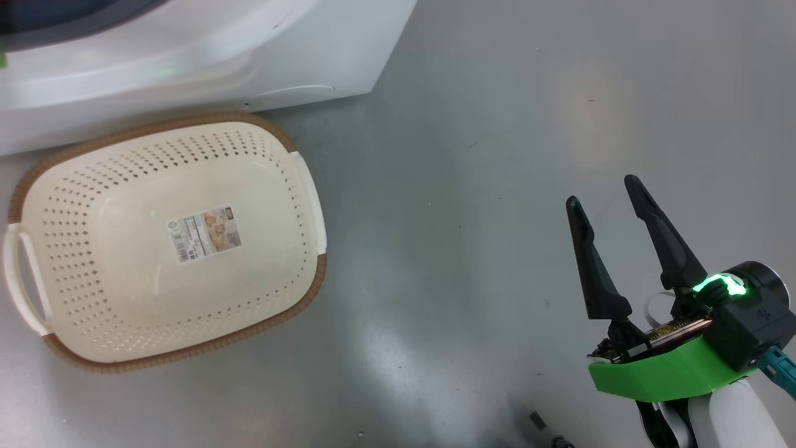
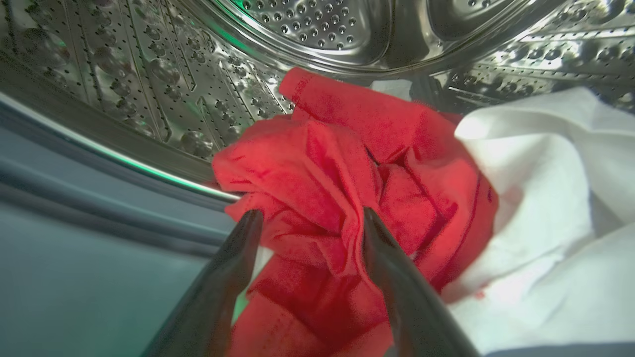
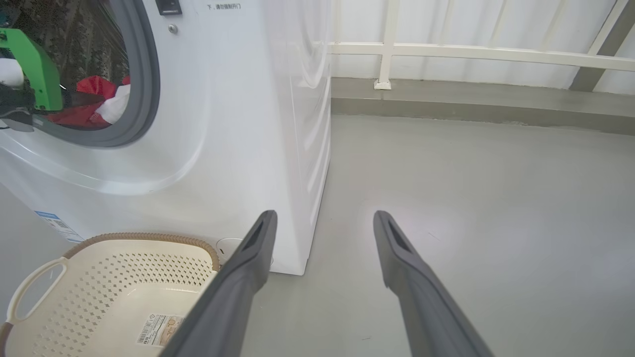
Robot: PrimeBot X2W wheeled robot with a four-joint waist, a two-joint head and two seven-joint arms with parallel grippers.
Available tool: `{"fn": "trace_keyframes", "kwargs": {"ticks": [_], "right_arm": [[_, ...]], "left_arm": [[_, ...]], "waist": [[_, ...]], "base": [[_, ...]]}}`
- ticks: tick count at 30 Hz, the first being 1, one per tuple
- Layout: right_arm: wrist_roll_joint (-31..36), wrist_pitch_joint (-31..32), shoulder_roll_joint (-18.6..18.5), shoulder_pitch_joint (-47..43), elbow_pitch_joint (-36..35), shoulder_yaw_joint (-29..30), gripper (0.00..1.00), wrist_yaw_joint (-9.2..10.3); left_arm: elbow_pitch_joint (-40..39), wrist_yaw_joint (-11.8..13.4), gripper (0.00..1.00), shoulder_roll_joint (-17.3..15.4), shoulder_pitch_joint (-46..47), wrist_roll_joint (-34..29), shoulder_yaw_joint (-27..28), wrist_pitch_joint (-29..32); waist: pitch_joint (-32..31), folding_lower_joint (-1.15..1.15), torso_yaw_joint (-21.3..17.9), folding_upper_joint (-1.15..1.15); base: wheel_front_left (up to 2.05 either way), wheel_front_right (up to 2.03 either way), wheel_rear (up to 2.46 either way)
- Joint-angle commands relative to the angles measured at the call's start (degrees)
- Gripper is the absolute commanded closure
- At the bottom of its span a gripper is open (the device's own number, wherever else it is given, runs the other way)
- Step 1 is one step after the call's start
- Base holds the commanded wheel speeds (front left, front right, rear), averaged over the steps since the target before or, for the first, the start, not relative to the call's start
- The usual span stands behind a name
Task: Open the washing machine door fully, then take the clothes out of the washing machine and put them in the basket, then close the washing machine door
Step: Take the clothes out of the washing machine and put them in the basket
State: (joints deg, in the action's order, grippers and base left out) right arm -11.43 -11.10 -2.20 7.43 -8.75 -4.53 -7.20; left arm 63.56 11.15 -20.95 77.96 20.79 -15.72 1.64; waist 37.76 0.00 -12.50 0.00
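Right gripper fingers (image 1: 597, 274): two, long, black, tapered, above green bracket (image 1: 659, 373)
Wrist housing (image 1: 749, 323): black, green-lit, beside bracket
Forearm (image 1: 727, 417): white, below bracket
Connector (image 1: 780, 367): teal, beside bracket

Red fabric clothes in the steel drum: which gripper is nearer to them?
Left. The left gripper is inside the steel drum, its open fingers either side of a fold of the red clothes. The right gripper hangs open outside the white washing machine, above the grey floor.

Smooth grey floor (image 1: 472, 218) is lying open right of the cream perforated plastic basket (image 1: 74, 186), itself sitting just before the white boxy washing machine (image 1: 311, 62); crumpled red-and-white clothes (image 2: 327, 163) are crowding the steel drum (image 2: 149, 74).
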Motion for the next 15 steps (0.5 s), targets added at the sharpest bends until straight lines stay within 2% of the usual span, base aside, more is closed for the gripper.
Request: {"fn": "trace_keyframes", "kwargs": {"ticks": [1, 15], "right_arm": [[-0.9, -0.5, -0.7, 0.2, -1.1, -1.4, 0.00, -0.29], [-1.9, -1.1, -0.7, 0.1, -0.6, -1.9, 0.00, -0.29]], "left_arm": [[-0.2, 0.6, 0.00, -3.3, 1.9, -0.8, 0.2, 0.7], [4.4, 0.6, 0.00, -4.1, 2.9, -2.2, -2.7, 3.0]], "waist": [[0.2, 0.00, -0.4, 0.00], [0.8, 0.00, -1.2, 0.00]], "base": [[0.00, 0.00, 0.00], [0.00, 0.00, 0.00]]}}
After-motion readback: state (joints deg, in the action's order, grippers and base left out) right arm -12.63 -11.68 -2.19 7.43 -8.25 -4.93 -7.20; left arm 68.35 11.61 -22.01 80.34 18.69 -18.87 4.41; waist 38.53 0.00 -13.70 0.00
